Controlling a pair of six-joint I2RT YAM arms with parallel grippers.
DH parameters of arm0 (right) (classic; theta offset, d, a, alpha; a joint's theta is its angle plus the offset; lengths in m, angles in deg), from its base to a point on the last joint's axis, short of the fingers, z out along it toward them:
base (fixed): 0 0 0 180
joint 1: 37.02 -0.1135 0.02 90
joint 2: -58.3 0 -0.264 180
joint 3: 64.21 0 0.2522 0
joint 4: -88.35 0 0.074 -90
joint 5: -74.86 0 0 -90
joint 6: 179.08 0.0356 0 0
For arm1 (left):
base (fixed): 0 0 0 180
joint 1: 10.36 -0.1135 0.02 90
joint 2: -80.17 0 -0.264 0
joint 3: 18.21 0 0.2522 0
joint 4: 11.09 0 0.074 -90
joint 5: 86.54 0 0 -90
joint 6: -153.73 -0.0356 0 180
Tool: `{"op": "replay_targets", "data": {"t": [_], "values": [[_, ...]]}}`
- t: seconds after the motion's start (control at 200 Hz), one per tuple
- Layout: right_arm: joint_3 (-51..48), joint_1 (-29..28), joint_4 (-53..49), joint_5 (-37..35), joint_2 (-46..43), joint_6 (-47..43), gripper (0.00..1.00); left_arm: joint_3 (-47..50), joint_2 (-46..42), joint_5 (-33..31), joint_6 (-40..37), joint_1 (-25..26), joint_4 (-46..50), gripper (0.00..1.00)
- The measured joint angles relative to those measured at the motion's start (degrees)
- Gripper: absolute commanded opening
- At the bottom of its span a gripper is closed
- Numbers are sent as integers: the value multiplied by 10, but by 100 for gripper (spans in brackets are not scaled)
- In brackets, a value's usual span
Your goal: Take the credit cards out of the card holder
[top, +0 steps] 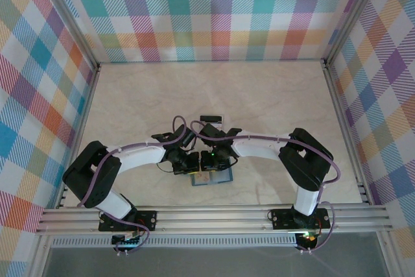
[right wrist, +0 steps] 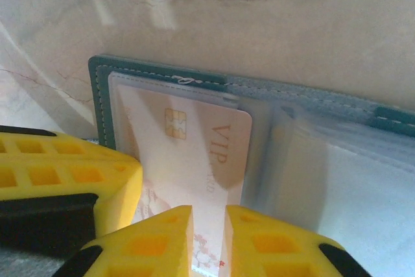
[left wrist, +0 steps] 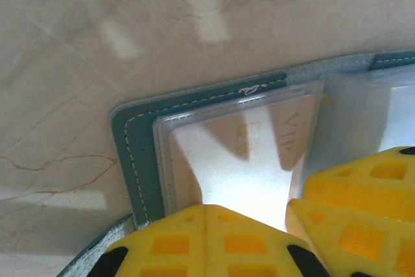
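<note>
None of the credit cards looks free yet. You have one credit card (right wrist: 194,154), marked VIP, lying at its clear sleeve in the open card holder (left wrist: 126,141). The holder sits flat on the counter (top: 259,102), just ahead of the two arm bases.

Your left jaws are pressed fully together with nothing between them, and they seem to bear down on the holder's left side. Your right jaws stand partly open, with a gap over the card's near end; they are not pinching it. The neighbouring sleeves are too cloudy to read, so I judge that most of the job remains.

The counter is pale and marble-veined. Plaid walls (top: 214,11) box it in on three sides.
</note>
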Motion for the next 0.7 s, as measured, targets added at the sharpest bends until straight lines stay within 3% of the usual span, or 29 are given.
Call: {"op": "replay_targets", "data": {"t": [0.21,0.33,0.505,0.7], "values": [[-5,0,12,4,0,0,19,0,0,0,0,0,0,0],[-5,0,12,4,9,1,29,0,0,-2,0,0,0,0],[-5,0,12,4,13,0,35,0,-4,-10,0,0,8,0],[-4,0,8,-5,12,-1,31,0,-9,-18,-2,1,17,0]]}}
